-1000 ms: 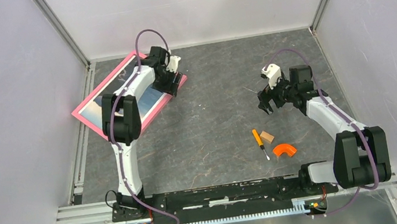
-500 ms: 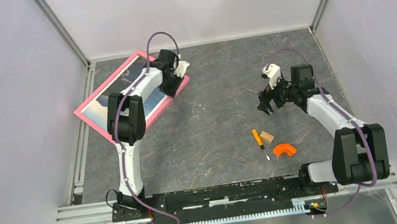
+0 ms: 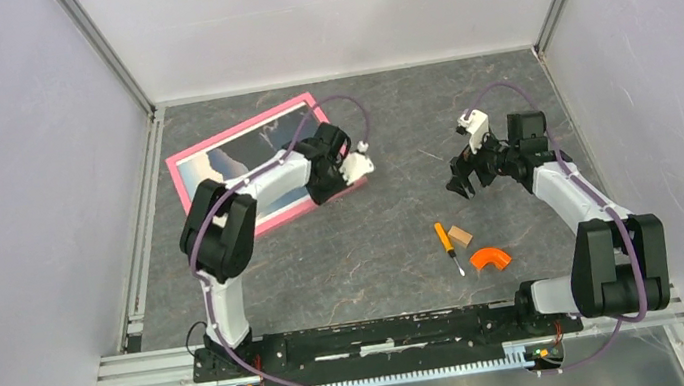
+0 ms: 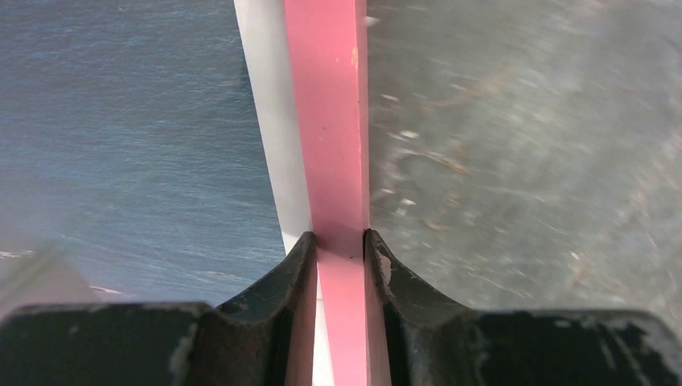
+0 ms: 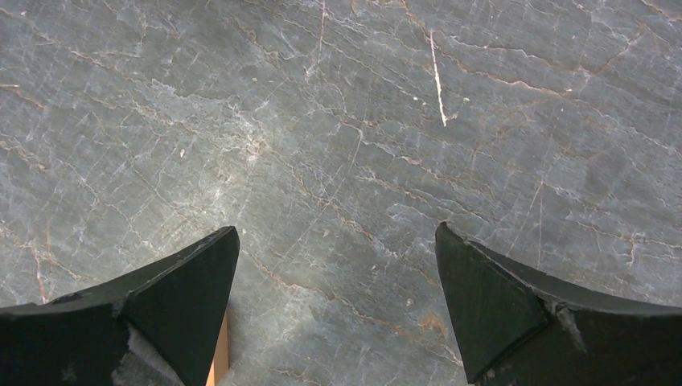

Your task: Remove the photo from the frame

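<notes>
You are at the very start of this job, as far as the views show: the photo (image 3: 247, 156) sits inside the frame (image 3: 179, 167), face up, sea and white border showing behind the pink rim, and nothing has been taken apart. The frame lies flat on the far left part of the table (image 3: 375, 239), so its back is underneath and out of sight; you cannot tell what holds the print in. Your left gripper (image 3: 336, 176) has the frame by its near side, near the right corner. In the left wrist view the fingers (image 4: 406, 297) pinch the pink rim (image 4: 326, 121) between them, one over the white border beside the photo (image 4: 121, 121), the other on the outer side above bare table. Your right gripper (image 3: 461, 181) hangs well apart over the right half of the table, its fingers (image 5: 185, 289) spread wide and holding nothing, only stone below them. A screwdriver (image 3: 446, 249), a wooden block (image 3: 461, 235) and an orange piece (image 3: 490, 257) lie near it, untouched. By my judgement everything is left to do: get at the back, free whatever closes it, then draw the print out.
</notes>
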